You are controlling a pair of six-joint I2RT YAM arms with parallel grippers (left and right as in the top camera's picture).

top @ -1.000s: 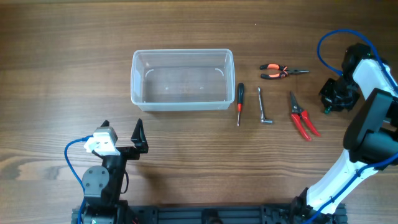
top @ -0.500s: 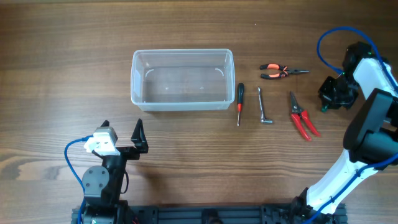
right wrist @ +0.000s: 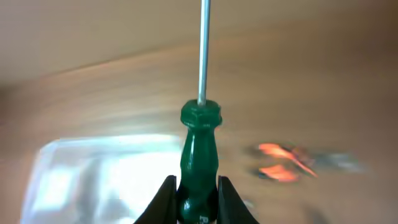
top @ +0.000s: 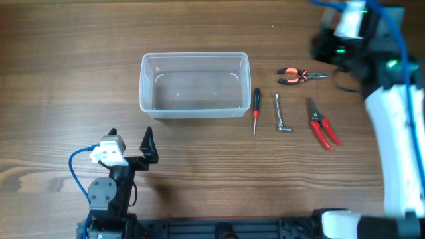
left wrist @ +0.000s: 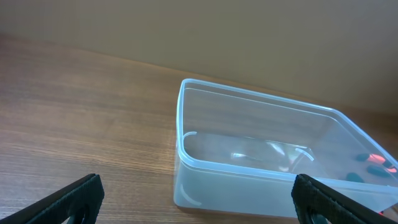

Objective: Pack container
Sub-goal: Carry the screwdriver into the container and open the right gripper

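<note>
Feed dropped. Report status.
Left gripper open, holding nothing. Right gripper shut on green screwdriver. Container empty. Four tools lie right of it.

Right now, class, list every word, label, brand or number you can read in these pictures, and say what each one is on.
No text can be read.
Green screwdriver: a white mark low on the handle, cut off and blurred, unreadable.
Container: no print visible.

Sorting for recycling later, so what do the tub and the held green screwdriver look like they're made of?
The container: clear glossy plastic, since the table grain shows through it. The green screwdriver: handle likely glossy moulded plastic; shaft silvery bright metal, probably steel.
</note>
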